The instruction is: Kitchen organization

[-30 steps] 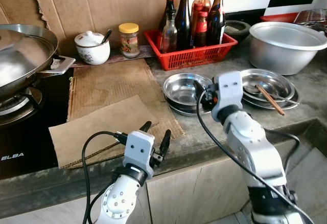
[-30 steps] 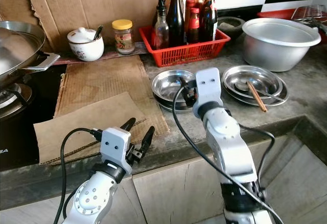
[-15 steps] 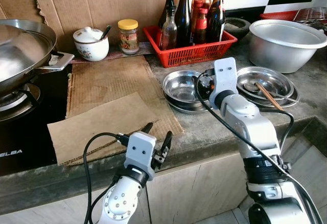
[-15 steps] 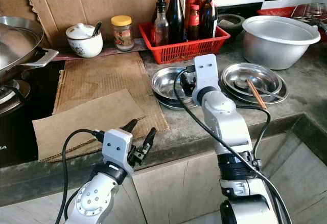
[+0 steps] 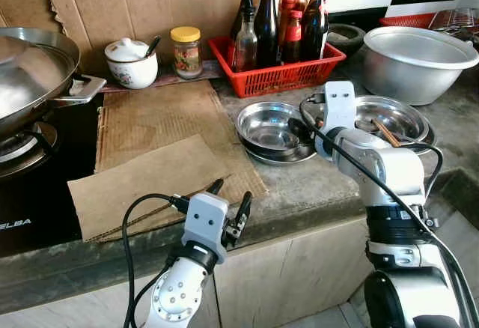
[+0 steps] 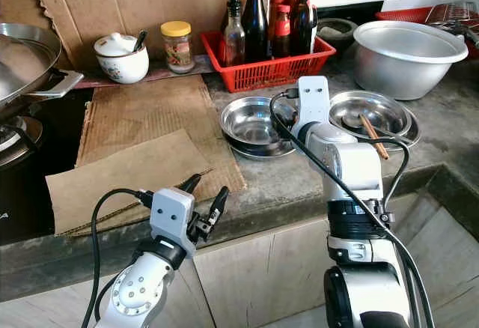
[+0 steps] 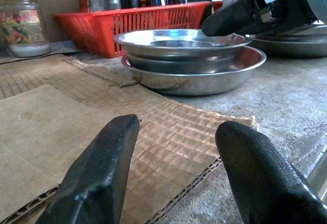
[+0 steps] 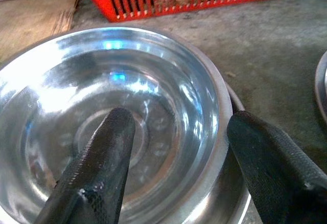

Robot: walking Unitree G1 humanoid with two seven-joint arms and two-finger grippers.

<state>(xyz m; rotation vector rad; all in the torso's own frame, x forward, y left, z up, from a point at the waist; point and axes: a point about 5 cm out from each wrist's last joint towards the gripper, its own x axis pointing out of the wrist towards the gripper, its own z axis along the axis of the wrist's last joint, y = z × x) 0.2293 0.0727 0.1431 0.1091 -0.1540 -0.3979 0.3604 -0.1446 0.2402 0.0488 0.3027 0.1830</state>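
Two stacked steel bowls point(image 5: 271, 127) sit on the counter in front of the red basket. My right gripper point(image 5: 301, 127) is open at the top bowl's right rim point(image 8: 204, 96). One finger point(image 8: 97, 168) is over the inside of the bowl and the other finger point(image 8: 271, 168) is outside it. Nothing is gripped. My left gripper point(image 5: 229, 199) is open and empty, low at the counter's front edge. It points over the cardboard sheet point(image 7: 61, 132) toward the bowls point(image 7: 189, 60).
A second stack of steel dishes point(image 5: 408, 111) with chopsticks point(image 5: 386, 132) lies right of the bowls. Behind are a red basket of bottles point(image 5: 281, 73), a large aluminium basin point(image 5: 419, 62), a jar point(image 5: 186, 52) and a lidded pot point(image 5: 130, 64). A wok point(image 5: 30, 73) sits on the stove at left.
My right forearm has swung rightward and its wrist has moved further back, while its gripper stays at the bowl's right rim. The left arm has not moved.
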